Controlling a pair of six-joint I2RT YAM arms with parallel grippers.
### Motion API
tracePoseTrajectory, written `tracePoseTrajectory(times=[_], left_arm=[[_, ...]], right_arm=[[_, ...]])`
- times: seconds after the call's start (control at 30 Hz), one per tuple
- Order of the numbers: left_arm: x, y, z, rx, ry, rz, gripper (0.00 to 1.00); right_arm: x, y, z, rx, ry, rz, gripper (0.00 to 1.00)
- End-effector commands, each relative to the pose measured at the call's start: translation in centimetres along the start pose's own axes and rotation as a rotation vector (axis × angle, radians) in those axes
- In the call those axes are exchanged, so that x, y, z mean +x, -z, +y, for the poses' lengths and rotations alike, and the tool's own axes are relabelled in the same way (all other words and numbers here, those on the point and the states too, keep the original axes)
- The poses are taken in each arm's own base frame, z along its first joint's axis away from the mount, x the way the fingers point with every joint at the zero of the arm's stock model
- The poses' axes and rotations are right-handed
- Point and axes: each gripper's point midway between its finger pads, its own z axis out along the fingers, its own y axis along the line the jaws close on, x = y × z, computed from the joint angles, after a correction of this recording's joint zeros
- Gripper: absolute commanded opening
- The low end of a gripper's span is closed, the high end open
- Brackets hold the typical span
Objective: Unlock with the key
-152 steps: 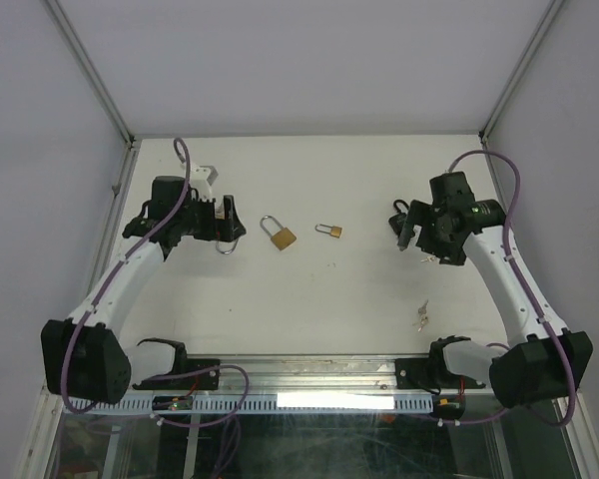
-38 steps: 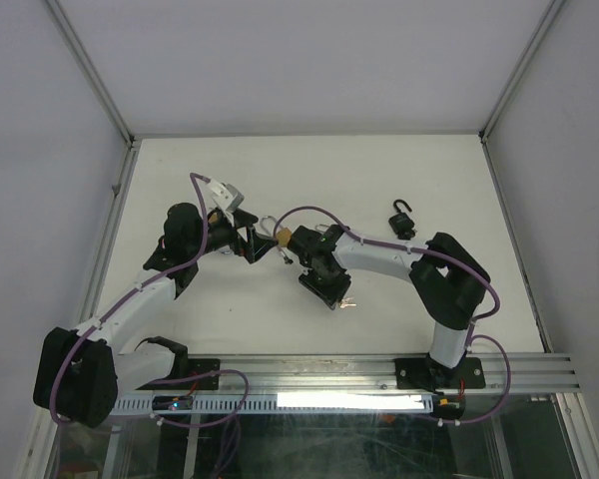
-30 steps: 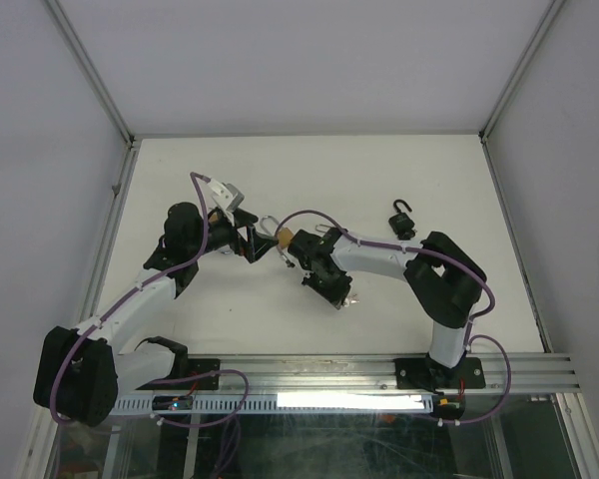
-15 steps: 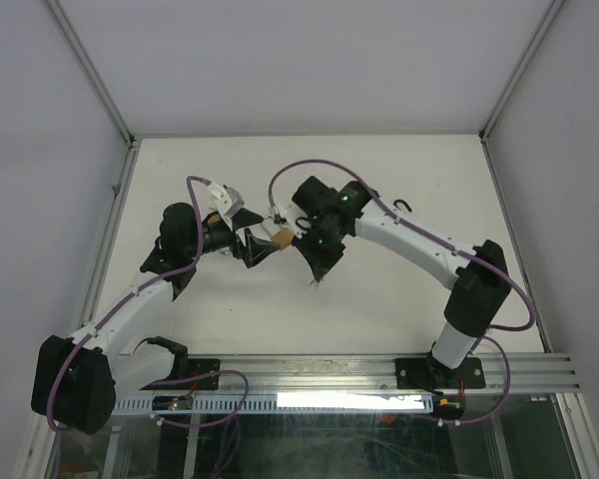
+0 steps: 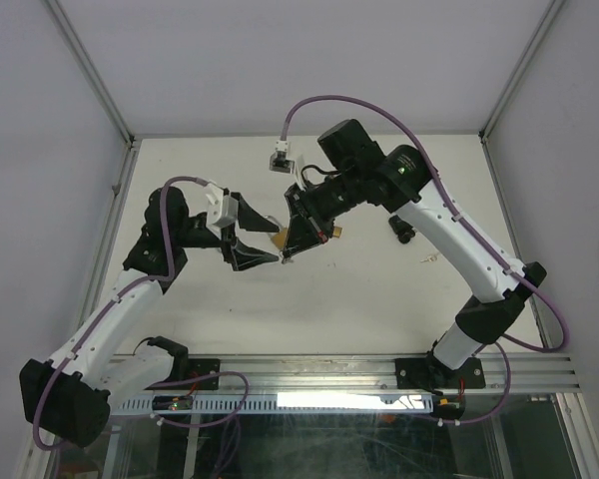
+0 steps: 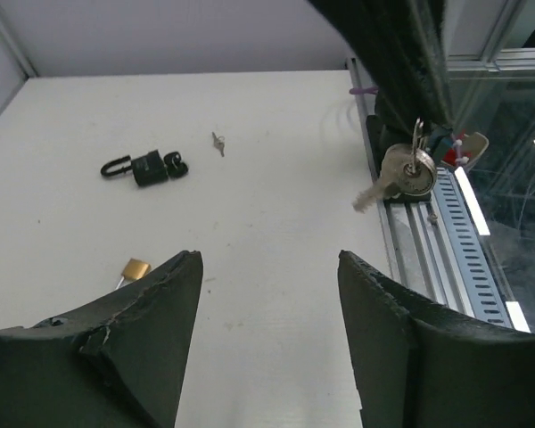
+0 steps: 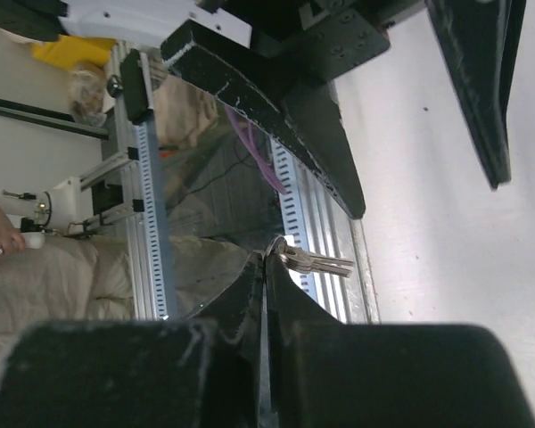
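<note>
Above the bench (image 6: 276, 152), right gripper (image 7: 266, 259) pinches the key (image 6: 401, 172); left gripper (image 6: 267, 257) gapes empty and should clamp the key too.

A: Finish of the key (image 6: 408, 171)?
B: Glossy silver metal. The small padlock (image 6: 135, 268): brass-coloured metal. The black padlock (image 6: 149, 167): matt casing.
A: And the worktop (image 6: 276, 232)?
B: Smooth, matt white. The left gripper (image 6: 267, 259) fingers (image 6: 147, 343): matt black, rough-edged.
</note>
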Motion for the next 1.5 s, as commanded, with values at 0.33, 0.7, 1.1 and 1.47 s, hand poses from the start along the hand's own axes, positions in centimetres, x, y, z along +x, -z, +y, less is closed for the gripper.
tracePoseTrajectory(times=[0.33,0.7,1.1,1.47], left_arm=[[-3.9,0.4,-5.1,0.196,-0.202,-0.031,0.51],[-5.1,0.2,-5.6,0.259,-0.179,-0.047,0.42],[-5.7,0.3,-6.7,0.314,-0.201,-0.065,0.43],[-6.0,-0.3,-6.8,0.345,-0.206,-0.069,0.24]], right_arm=[[-4.0,2.4,4.5,-0.162,0.083,-0.188,0.00],[-3.4,2.5,4.6,-0.163,0.079,-0.183,0.00],[-3.2,2.2,4.1,-0.147,0.071,-0.184,0.00],[-3.3,2.0,3.9,-0.150,0.072,-0.187,0.00]])
